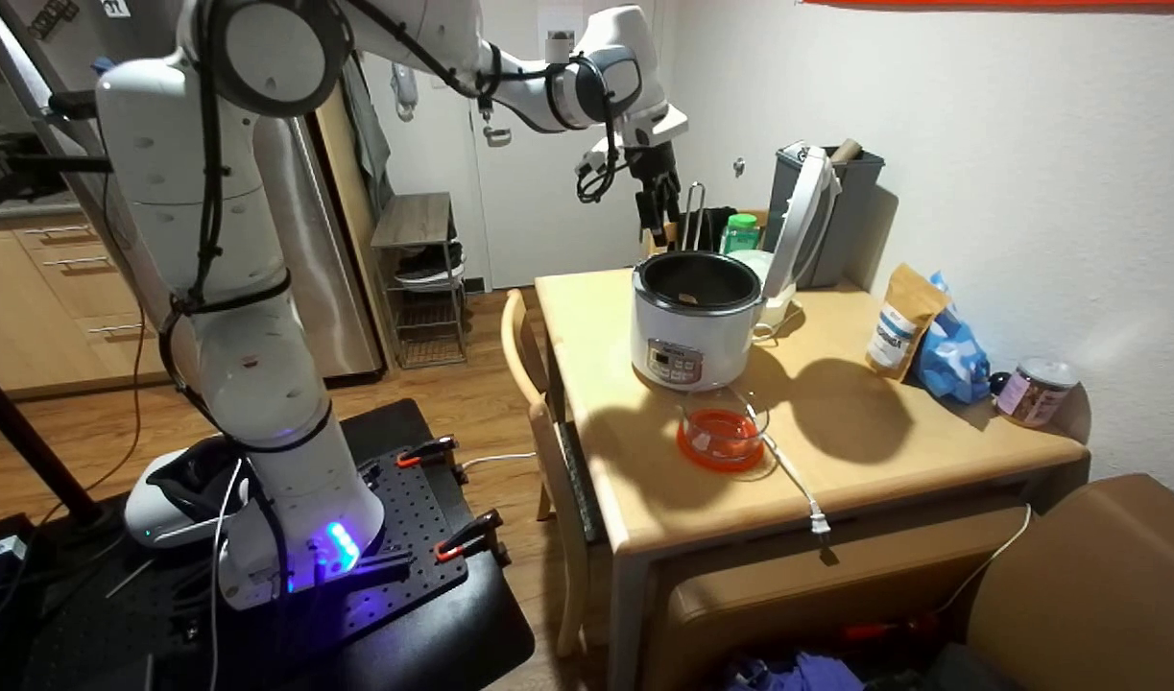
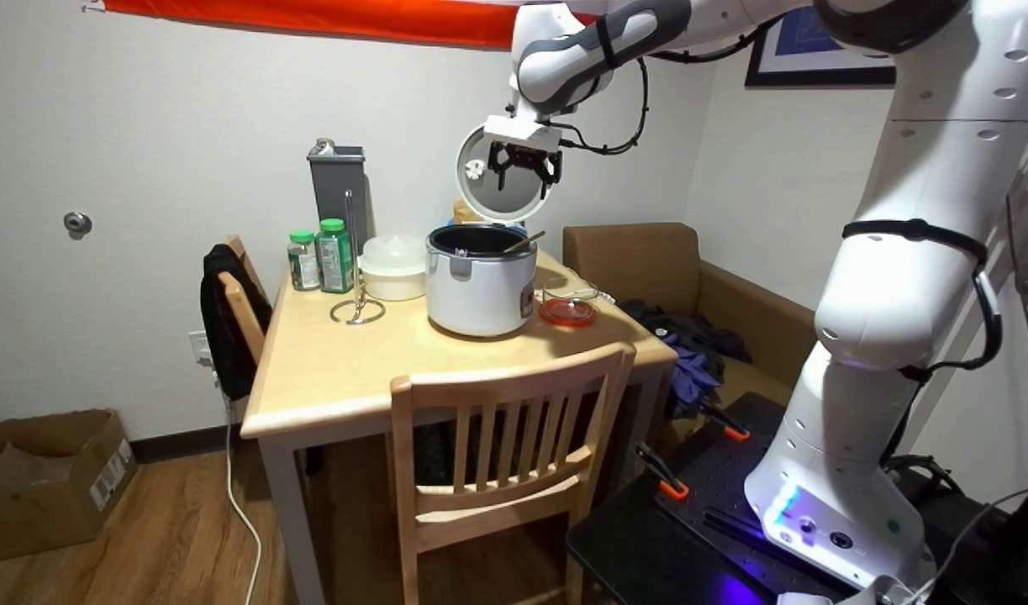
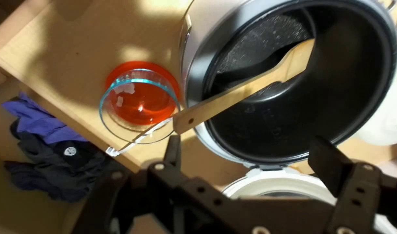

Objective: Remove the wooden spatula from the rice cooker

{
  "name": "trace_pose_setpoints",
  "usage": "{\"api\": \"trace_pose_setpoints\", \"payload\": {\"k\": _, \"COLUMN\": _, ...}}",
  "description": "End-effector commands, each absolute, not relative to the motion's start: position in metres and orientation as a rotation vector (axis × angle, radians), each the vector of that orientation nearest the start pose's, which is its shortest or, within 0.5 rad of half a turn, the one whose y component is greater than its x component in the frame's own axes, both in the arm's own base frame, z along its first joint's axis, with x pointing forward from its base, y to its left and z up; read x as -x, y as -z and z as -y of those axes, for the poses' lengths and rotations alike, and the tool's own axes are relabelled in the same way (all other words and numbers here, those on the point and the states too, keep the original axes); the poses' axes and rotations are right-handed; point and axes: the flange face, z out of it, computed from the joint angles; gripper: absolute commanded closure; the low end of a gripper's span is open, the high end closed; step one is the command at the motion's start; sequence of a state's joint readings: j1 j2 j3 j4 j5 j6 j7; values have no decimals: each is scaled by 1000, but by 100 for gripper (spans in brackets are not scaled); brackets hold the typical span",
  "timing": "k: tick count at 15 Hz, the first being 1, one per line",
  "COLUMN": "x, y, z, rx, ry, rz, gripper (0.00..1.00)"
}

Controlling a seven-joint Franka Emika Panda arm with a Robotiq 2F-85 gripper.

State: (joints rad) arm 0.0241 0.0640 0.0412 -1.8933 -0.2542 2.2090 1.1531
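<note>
The wooden spatula [image 3: 234, 96] is in the rice cooker [image 1: 687, 326]: its wide end is down inside, and its handle sticks out over the rim. The white lid [image 1: 800, 219] stands open, so that part is done. The gripper [image 2: 523, 186] hangs higher up than the cooker with its fingers wide apart, holding nothing. The spatula is not out yet, so I think most of the job is left: come down, pinch the handle, lift it clear. The cooker sits near the edge of the table [image 2: 337, 370] by the chair [image 2: 514, 378] with the bars. A glass bowl [image 1: 726, 427] is just beside the cooker, toward the edge by the couch [image 2: 640, 277].
</note>
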Motion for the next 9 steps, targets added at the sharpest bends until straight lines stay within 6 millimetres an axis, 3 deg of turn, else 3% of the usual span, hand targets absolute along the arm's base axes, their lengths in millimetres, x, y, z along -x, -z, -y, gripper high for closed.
{"api": "trace_pose_setpoints", "payload": {"k": 1, "x": -615, "y": -480, "z": -9, "rx": 2763, "ry": 506, "rz": -1693, "gripper": 0}}
{"api": "trace_pose_setpoints", "payload": {"k": 9, "x": -597, "y": -475, "z": 14, "rx": 2759, "ry": 292, "rz": -2007, "gripper": 0}}
